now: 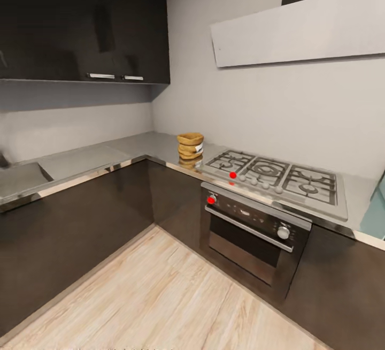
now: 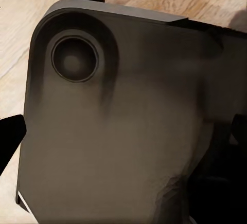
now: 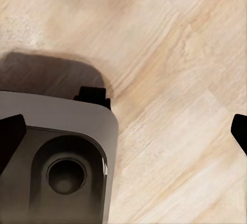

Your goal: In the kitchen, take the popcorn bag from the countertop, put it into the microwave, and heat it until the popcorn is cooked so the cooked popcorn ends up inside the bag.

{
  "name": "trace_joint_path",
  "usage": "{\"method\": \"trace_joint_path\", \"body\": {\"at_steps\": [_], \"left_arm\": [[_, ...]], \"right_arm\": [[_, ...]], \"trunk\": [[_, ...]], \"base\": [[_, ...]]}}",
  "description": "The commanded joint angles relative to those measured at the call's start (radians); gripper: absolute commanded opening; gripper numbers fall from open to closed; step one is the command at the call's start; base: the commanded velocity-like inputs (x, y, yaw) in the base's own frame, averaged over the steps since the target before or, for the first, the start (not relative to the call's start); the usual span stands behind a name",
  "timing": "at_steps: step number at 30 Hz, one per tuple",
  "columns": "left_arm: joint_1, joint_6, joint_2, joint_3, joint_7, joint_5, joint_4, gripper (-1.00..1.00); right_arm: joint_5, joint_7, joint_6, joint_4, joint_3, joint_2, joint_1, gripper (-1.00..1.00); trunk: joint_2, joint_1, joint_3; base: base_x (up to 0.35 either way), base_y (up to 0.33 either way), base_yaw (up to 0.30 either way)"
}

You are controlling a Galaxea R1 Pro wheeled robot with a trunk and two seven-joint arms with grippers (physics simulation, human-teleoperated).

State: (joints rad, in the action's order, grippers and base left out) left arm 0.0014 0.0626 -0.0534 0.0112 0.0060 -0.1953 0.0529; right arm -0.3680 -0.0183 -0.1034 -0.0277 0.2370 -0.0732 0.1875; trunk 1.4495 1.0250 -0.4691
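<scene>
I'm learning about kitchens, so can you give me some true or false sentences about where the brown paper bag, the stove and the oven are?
1. The popcorn bag sits on the grey countertop near the corner. True.
2. The bag stands on top of the gas hob. False: it stands on the countertop beside the hob.
3. The built-in oven is under the hob. True.
4. The oven door hangs open. False: it is shut.
5. The floor is pale wood planks. True.
6. The right gripper's fingers hold the bag. False: they are spread apart over the floor, holding nothing.
</scene>
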Motion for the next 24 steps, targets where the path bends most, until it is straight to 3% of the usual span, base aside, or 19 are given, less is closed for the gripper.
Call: {"method": "trace_joint_path", "body": {"at_steps": [1,24], "left_arm": [[0.0,0.002,0.0,0.001,0.0,-0.006,0.001,1.0],[0.0,0.002,0.002,0.0,0.001,-0.006,0.001,1.0]], "right_arm": [[-0.009,-0.002,-0.006,-0.003,0.008,0.0,0.001,1.0],[-0.01,-0.001,-0.005,-0.003,0.008,-0.002,0.001,1.0]], "trunk": [[0.0,0.0,-0.001],[0.0,0.0,-0.001]], "base": [[0.0,0.0,0.3],[0.0,0.0,0.3]]}}
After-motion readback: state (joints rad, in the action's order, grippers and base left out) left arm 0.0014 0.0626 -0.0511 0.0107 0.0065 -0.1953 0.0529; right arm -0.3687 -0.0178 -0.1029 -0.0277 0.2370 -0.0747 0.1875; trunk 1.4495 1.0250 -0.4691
